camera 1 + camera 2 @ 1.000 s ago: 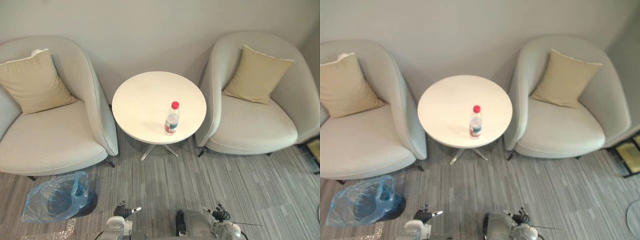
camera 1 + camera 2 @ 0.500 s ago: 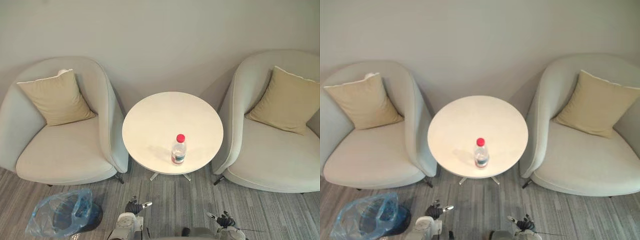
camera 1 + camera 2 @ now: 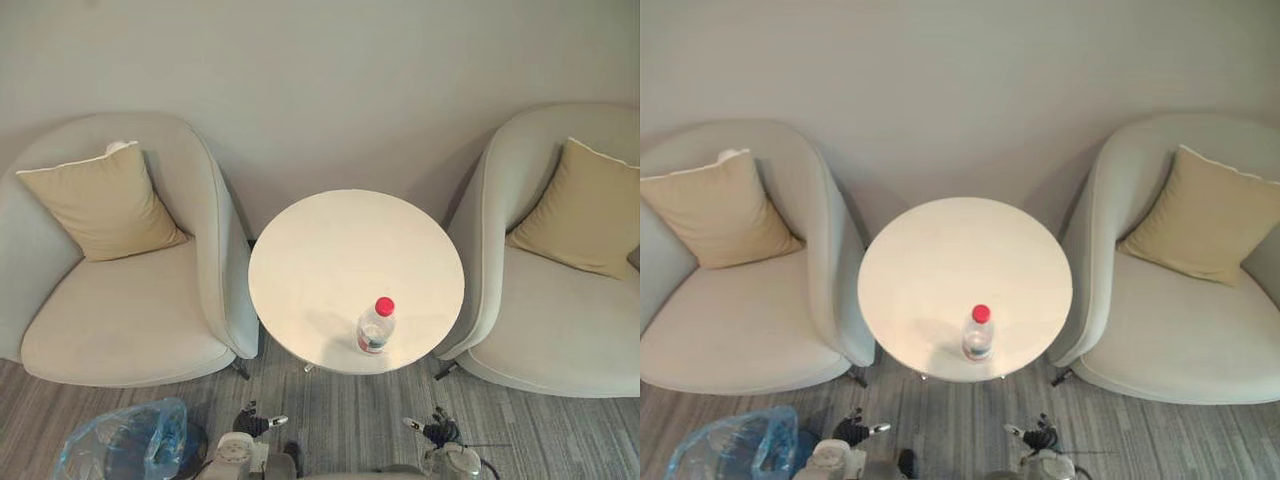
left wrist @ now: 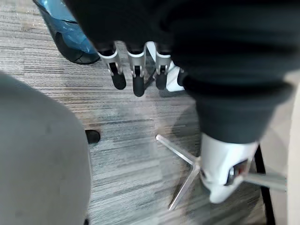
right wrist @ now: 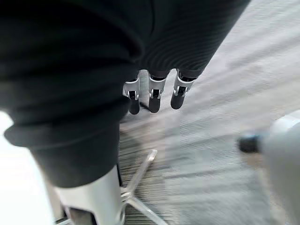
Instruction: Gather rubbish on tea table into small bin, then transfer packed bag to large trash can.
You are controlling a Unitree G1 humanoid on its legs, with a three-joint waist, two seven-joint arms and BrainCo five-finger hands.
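- Far left, on the floor: small bin w/ blue bag, just beside the left armchair.
- Our left hand hung low, fingers straight & slack, holding nothing.
- The bottle, red cap, stood upright near the front edge of the tea table, right of centre; not yet binned.
- Our right hand was slack & empty too, and nearer the bottle. We judged it best to step in, reach w/ that hand & wrap the body low so it wouldn't tip.

From the head we look down on the tea table; both wrist cameras face the carpet closely, sharing the table's metal base.
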